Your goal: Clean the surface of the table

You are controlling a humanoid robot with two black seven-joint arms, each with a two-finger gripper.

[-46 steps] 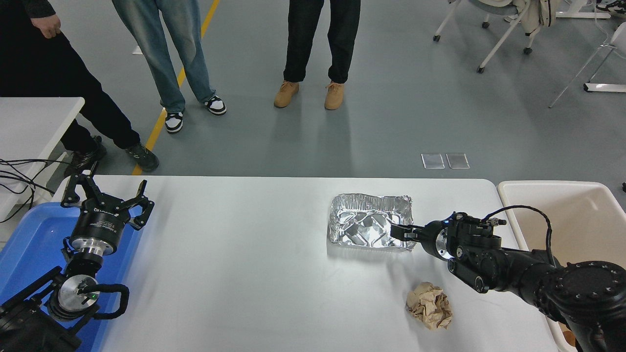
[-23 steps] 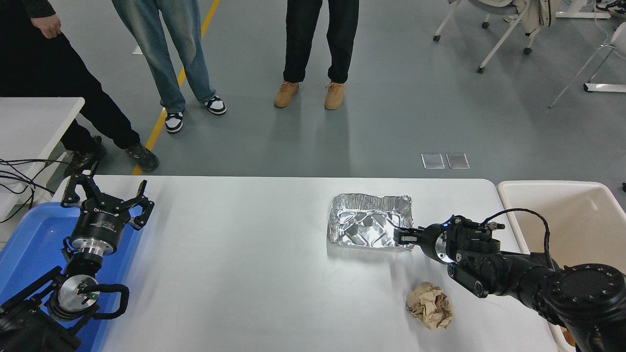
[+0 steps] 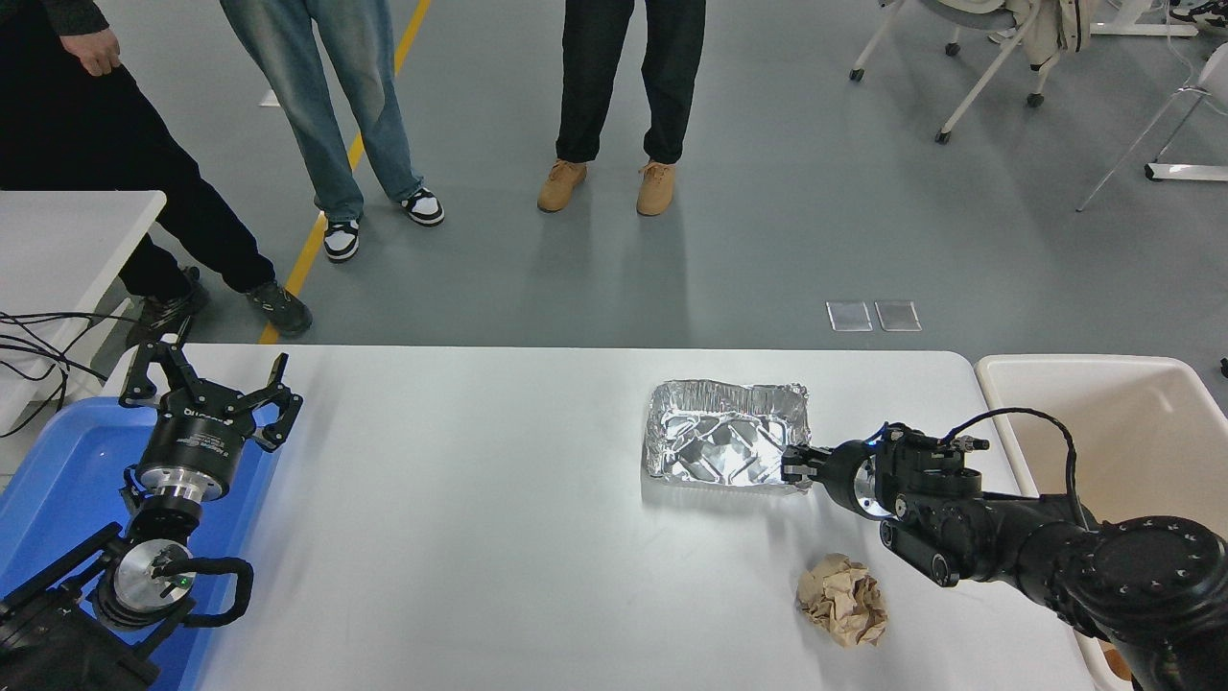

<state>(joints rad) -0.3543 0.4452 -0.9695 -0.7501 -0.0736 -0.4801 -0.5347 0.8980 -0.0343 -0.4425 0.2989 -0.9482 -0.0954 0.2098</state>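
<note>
The right hand (image 3: 792, 464) reaches in from the right side and sits at the near right corner of a foil tray (image 3: 726, 445), its fingers closed down on the tray's crumpled rim there, so it has hold of the foil tray at that corner. The black arm behind it stretches back toward the lower right, with a thin black cable looping above the wrist. The foil tray rests on the white surface (image 3: 480, 518), right of its middle and toward the far edge, its shiny hollow inside facing up. Nearer than the hand, and a little to the right of the tray, a crumpled ball of brown paper (image 3: 843, 600) lies on the surface, apart from both the tray and the arm. Just beyond the surface's right edge stands a beige bin (image 3: 1132, 384). The white surface itself spans most of the view, running from the blue bin (image 3: 58, 480) at the left to the beige bin at the right. The left hand (image 3: 209, 393) is parked at the lower left over the blue bin's edge, its fingers spread wide and holding nothing. On the grey floor past the far edge stand three people (image 3: 624, 86), seen mostly as legs and shoes, and white chairs (image 3: 969, 58) stand at the far right.
</note>
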